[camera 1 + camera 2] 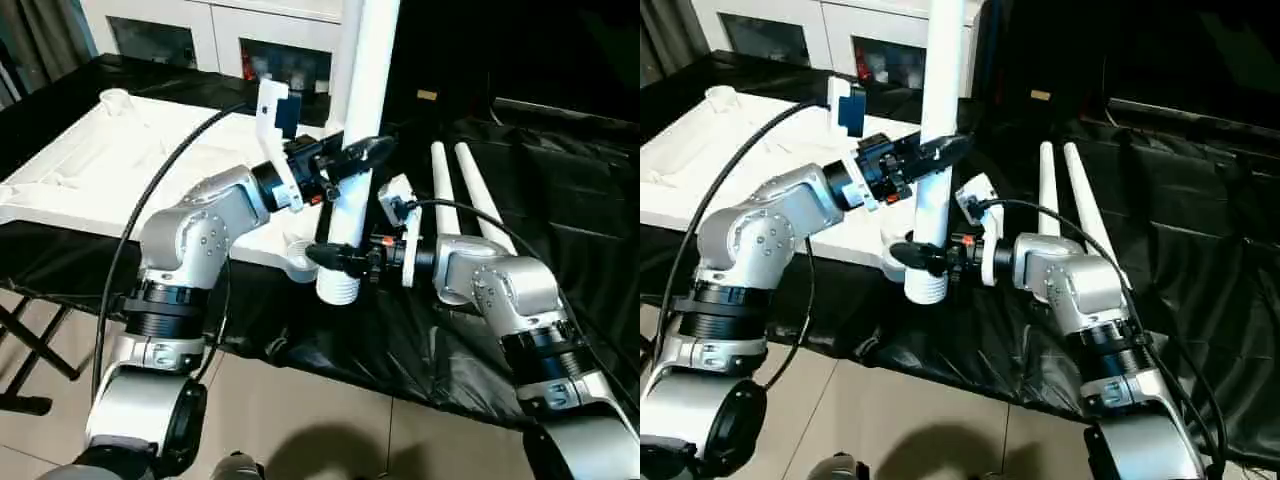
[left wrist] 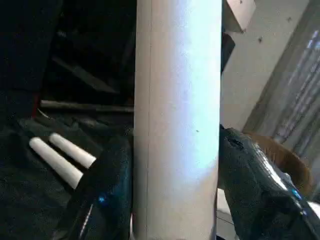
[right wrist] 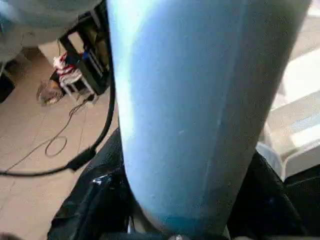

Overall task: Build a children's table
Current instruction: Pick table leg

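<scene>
The white tabletop (image 1: 110, 160) lies underside up on the black-covered bench, with a round corner socket (image 1: 297, 264) at its near right corner. One white tapered leg (image 1: 365, 90) stands upright, and its ribbed lower end (image 1: 338, 288) hangs just right of that socket. My left gripper (image 1: 362, 152) is shut on the leg at mid height. My right gripper (image 1: 335, 258) is shut on the same leg lower down, just above the ribbed end. In the left wrist view black fingers (image 2: 107, 190) flank the leg (image 2: 177, 120). Two more legs (image 1: 462, 195) lie side by side on the cloth to the right.
A white cabinet with glass doors (image 1: 200, 40) stands behind the bench. Black cloth (image 1: 560, 200) covers the bench to the right of the loose legs. Tiled floor (image 1: 300, 420) shows below the bench's front edge, and a black folding frame (image 1: 30, 350) stands at the lower left.
</scene>
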You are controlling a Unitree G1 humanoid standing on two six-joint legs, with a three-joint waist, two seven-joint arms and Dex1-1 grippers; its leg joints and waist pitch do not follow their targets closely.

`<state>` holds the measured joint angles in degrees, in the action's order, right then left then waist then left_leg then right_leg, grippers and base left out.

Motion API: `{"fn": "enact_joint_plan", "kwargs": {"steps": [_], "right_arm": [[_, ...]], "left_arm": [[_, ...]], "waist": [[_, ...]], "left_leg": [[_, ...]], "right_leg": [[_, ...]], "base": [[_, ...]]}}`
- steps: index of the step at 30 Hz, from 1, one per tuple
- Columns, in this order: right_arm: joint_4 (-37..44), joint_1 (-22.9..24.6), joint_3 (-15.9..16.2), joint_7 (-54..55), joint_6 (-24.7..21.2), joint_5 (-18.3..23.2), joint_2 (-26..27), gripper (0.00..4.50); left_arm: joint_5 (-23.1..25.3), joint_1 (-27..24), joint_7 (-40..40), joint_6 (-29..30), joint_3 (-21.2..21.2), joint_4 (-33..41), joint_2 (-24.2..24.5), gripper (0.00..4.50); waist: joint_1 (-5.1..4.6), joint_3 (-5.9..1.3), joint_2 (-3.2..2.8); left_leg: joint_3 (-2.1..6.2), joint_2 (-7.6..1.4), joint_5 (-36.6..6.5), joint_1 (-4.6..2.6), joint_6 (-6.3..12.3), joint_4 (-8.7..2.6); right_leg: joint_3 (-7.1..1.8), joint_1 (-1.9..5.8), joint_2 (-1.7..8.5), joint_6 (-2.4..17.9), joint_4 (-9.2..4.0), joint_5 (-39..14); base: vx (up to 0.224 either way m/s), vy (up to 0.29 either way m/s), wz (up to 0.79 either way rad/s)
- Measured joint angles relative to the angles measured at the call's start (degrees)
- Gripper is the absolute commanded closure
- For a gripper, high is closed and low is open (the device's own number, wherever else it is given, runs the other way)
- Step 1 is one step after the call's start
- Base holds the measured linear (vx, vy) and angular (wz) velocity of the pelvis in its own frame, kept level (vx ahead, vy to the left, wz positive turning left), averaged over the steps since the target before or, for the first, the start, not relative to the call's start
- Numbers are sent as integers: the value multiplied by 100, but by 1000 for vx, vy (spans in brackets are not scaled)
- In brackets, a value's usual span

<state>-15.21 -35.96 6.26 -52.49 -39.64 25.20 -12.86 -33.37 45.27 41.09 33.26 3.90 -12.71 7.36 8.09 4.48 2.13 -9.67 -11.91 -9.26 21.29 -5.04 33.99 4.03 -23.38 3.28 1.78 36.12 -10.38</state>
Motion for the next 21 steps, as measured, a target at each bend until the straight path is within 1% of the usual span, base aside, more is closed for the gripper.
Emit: {"fn": "enact_joint_plan", "kwargs": {"steps": [1, 3, 5, 8, 11, 12, 14, 15, 17, 18, 19, 20, 21], "right_arm": [[0, 5, -63, 72, 27, 6, 53, 259], [0, 17, -234, 280, 128, 14, 129, 259], [2, 44, -391, 457, 263, 15, 157, 259], [22, 86, -571, 677, 461, 9, 163, 259], [209, 242, -777, 1144, 845, -81, 271, 259], [336, 363, -924, 1365, 1128, -134, 357, 259], [475, 506, -1124, 1560, 1505, -170, 411, 259], [746, 669, -1135, 1747, 1672, -348, 372, 259], [1080, 921, -1120, 1960, 1791, -580, 285, 259], [1529, 1291, -1077, 2307, 1735, -803, 317, 259], [1679, 1538, -1075, 2441, 1721, -886, 322, 259], [1737, 1704, -1080, 2625, 1676, -989, 352, 259], [2016, 2107, -1125, 2954, 1613, -1048, 542, 259]], "left_arm": [[-8, 5, -52, -102, 84, 2, -22, 152], [-63, 14, -169, -227, 267, 37, -81, 152], [-54, -3, -276, -293, 318, 136, -60, 152], [41, -99, -396, -347, 322, 304, 42, 152], [466, -379, -614, -451, 197, 671, 376, 152], [818, -540, -752, -502, 38, 843, 646, 152], [1244, -779, -967, -616, -44, 948, 845, 152], [1491, -1046, -1193, -762, -43, 1093, 845, 152], [1683, -1445, -1527, -791, -7, 1248, 787, 152], [1936, -1975, -1916, -970, 58, 1542, 679, 152], [2042, -2291, -2071, -1016, 87, 1592, 646, 152], [2188, -2522, -2220, -1118, 102, 1595, 642, 152], [2390, -2938, -2454, -1382, 125, 1711, 601, 152]], "waist": [[0, -1, -2], [0, -4, -7], [0, -8, -16], [-2, -25, -54], [-11, -34, -86], [-24, -34, -104], [-30, -38, -132], [-33, -43, -150], [-32, -44, -159], [-48, -70, -191], [-75, -77, -206], [-97, -76, -214], [-129, -82, -227]], "left_leg": [[0, 0, 0, -1, 0, 0], [0, 0, 0, -1, 0, 1], [0, 0, 0, -1, 0, 1], [0, 1, 0, -1, 0, 2], [0, 0, 0, -3, -1, 2], [1, 0, 0, -7, -1, -1], [-1, 2, -1, -8, -1, -2], [-1, 2, -1, -8, -1, -2], [0, 2, -1, -13, -1, -2], [1, 0, -6, -16, 4, -9], [1, 3, -15, -26, 16, -7], [0, 3, -15, -19, 16, -7], [3, 2, -15, -12, 16, -13]], "right_leg": [[0, 0, 0, 0, 0, 0], [0, 0, 0, 0, 0, 0], [0, 0, 0, 0, 0, 0], [-1, 0, 0, 0, 0, 0], [-1, 0, 0, -1, 1, 0], [-1, 0, 0, -3, 1, -1], [-3, 1, 0, -6, 0, -1], [-4, 4, 0, -10, -5, -3], [-3, 12, 0, -19, -6, -8], [-2, 24, -2, -23, -29, -9], [-2, 38, -1, -37, -29, -18], [-2, 31, 0, -40, -31, -17], [1, 29, -2, -65, -45, -28]], "base": [[0, 0, 0], [0, 0, 0], [0, 0, 0], [0, 0, 0], [0, 0, 0], [0, 0, 0], [0, 0, 0], [0, 0, 0], [0, 0, 0], [0, 0, 0], [0, 0, 0], [0, 0, 0], [0, 0, 0]]}}
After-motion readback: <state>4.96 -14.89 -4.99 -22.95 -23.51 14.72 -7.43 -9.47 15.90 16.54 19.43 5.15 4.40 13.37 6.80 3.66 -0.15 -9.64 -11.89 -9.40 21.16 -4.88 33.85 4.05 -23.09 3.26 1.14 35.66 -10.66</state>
